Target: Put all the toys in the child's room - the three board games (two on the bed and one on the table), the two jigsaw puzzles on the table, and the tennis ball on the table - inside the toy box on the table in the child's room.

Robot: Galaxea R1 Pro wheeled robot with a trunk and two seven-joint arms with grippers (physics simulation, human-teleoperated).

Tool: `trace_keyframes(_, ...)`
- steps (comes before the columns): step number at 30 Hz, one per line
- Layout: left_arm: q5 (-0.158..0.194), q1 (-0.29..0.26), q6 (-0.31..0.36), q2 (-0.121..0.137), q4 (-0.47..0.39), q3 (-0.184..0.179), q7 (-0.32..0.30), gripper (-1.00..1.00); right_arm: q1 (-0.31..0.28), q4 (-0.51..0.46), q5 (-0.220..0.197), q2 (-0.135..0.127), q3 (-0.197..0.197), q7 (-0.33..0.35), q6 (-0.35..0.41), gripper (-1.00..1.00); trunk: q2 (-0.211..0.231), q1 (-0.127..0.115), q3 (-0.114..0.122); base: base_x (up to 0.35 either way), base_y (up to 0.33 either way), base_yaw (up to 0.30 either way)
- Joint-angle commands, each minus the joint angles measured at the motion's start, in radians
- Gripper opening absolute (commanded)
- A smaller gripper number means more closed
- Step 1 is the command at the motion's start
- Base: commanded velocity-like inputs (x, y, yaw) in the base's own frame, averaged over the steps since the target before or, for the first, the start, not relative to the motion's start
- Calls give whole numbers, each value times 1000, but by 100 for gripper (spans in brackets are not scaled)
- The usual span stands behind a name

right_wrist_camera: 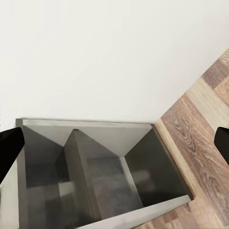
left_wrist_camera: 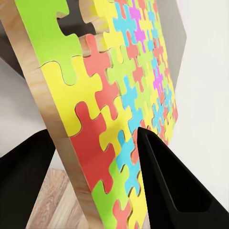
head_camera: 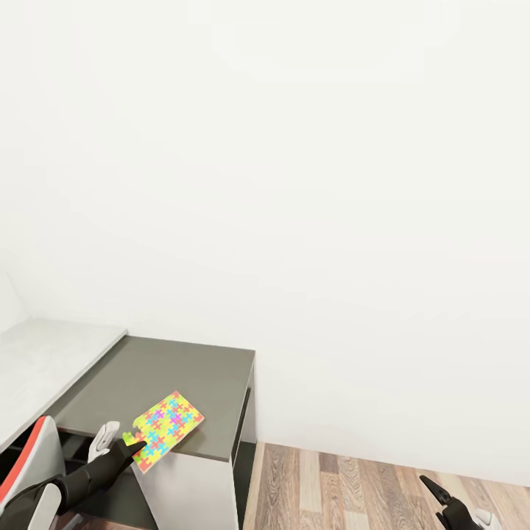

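Multicolour jigsaw puzzle [head_camera: 166,430], interlocking pieces

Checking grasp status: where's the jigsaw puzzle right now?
The jigsaw puzzle sits low on the left of the head view, clamped at its near edge by the left gripper and held over the front of the dark grey cabinet top.

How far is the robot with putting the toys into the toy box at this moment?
Nothing visible shows a toy already stored. In hand: the left gripper is shut on one jigsaw puzzle, held over the dark grey cabinet top. Left: carrying that puzzle to the toy box. The right gripper is open, holding nothing.
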Motion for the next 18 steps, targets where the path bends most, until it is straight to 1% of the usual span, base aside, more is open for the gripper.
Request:
trace_keyframes(1,0,-1,5,0,0,3,-2,-100,-1,1,-7,0,-3,2,9,100,6,-4,2,0,0,0)
trace_keyframes(16,0,-1,5,-2,0,2,-2,-100,-1,0,-7,0,-2,1,9,100,111,-61,49,0,0,0)
trace_keyframes(18,0,-1,5,-2,0,1,-2,-100,-1,0,-7,0,-2,1,8,100,111,-61,49,0,0,0)
